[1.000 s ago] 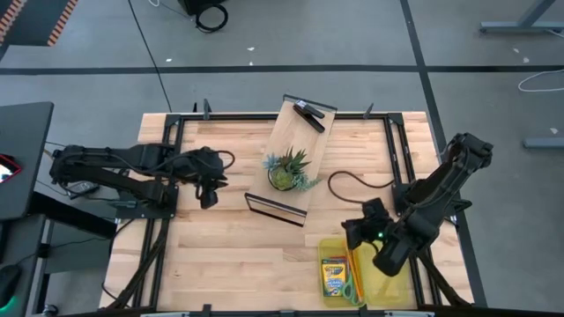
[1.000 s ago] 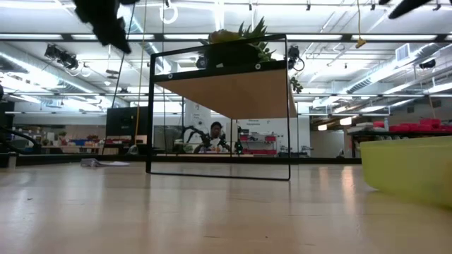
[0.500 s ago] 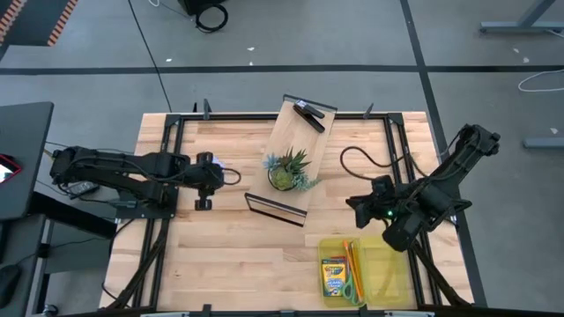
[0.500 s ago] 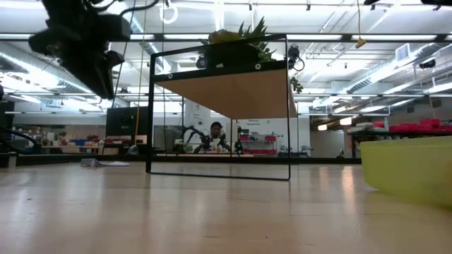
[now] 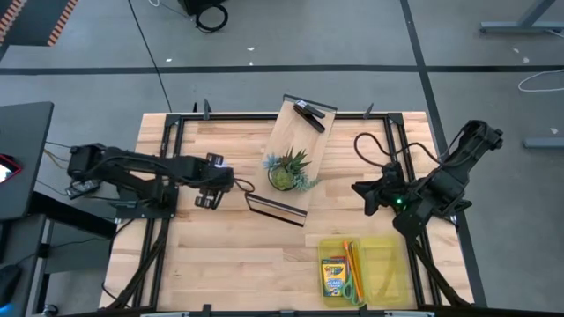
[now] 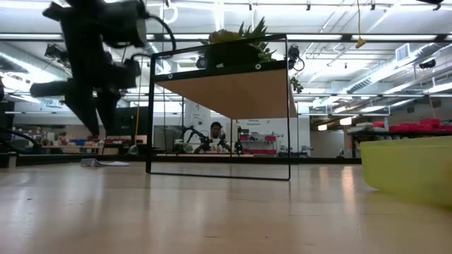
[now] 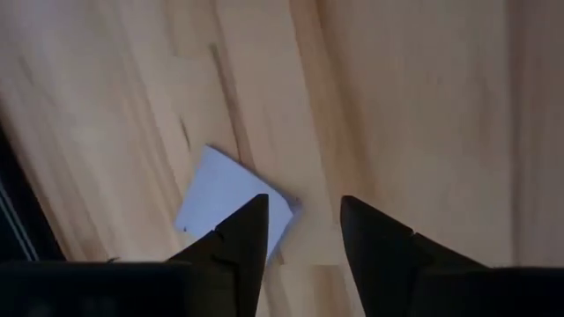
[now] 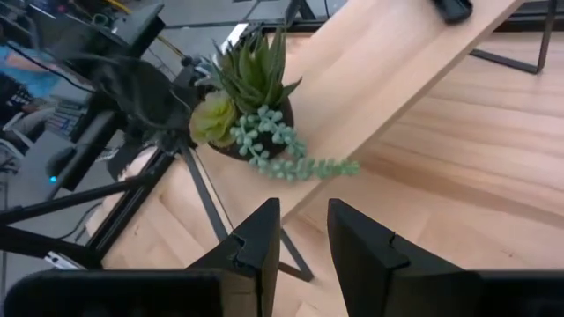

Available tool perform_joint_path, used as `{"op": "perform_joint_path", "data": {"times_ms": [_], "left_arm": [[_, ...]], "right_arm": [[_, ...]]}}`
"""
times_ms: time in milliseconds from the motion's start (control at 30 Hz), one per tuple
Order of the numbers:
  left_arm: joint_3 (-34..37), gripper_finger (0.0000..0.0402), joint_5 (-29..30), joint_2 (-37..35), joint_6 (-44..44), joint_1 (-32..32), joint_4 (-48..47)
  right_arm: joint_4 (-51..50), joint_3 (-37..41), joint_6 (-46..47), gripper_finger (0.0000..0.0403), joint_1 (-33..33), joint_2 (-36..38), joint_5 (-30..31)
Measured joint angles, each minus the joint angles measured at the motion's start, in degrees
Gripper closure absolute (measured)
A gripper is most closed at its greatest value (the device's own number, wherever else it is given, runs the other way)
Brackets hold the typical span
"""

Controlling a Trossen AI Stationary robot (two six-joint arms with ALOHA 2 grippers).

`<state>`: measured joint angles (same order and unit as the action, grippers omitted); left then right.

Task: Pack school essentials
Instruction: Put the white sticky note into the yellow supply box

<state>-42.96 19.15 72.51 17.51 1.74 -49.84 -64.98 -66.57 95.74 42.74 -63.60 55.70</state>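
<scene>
Left wrist view first: left gripper (image 7: 301, 210) with dark fingers parted, nothing between them, only bare table (image 7: 423, 106) in the gap. Just beyond one fingertip and off to that finger's side, not between the two: small pale blue-white pad (image 7: 231, 201), flat on the wood, one corner toward the gap. Hanging clear of the wood in the low view, so not yet down on anything. Main risk, judged from this: descending as aimed and closing on nothing, or catching only that corner. Thin and flat, so probably hard to get under; likely to skid away from a fingertip pressing on its edge, or to be pinned and bent rather than lifted. Further out, on the far side from the arm's base: wooden stand (image 5: 295, 132) with spiky plant (image 5: 286, 169) and black frame; a sideways shove could send the pad under it, and a wide swing could clip the frame. Well beyond that, across the table: yellow tray (image 5: 392, 264), already holding crayon box (image 5: 333, 276), scissors (image 5: 355, 286) and orange pencils (image 5: 350, 257); a long carry, so a weak pinch could drop the pad on the way. Near the tray, raised over the table and facing the plant: right gripper (image 5: 361, 189), fingers apart and empty, waiting; possible crowding if both reach the tray together.
</scene>
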Motion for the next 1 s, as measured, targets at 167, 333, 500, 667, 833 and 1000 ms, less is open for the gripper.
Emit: {"op": "perform_joint_path", "data": {"times_ms": [167, 333, 500, 667, 833, 1000], "left_arm": [[0.0, 0.0245, 0.6, 5.6, 6.0, 2.5, 0.0], [0.0, 0.0256, 0.6, 8.5, 7.2, 4.9, -0.3], [0.5, 0.0267, 0.0, 7.2, 8.7, 7.9, -0.5], [4.0, 0.0266, -3.7, 3.8, 13.6, 12.4, 2.0], [7.2, 0.0251, -3.9, 1.8, 22.2, 13.4, 5.2], [9.3, 0.0246, -3.0, 1.7, 26.7, 13.4, 8.0]], "right_arm": [[-0.2, 0.0, -0.7, 0.0299, 0.0, 1.3, 0.4], [-0.3, 0.0, -1.6, 0.0299, 0.0, 1.5, 0.3], [-1.7, 0.0, -2.8, 0.0299, 0.0, 1.5, 0.3], [-4.1, 0.0, -2.8, 0.0299, 0.0, 1.8, 0.2], [-5.2, 0.0, -2.7, 0.0299, 0.0, 3.0, 1.0], [-5.5, 0.0, -2.7, 0.0299, -0.7, 4.3, 1.5]]}}
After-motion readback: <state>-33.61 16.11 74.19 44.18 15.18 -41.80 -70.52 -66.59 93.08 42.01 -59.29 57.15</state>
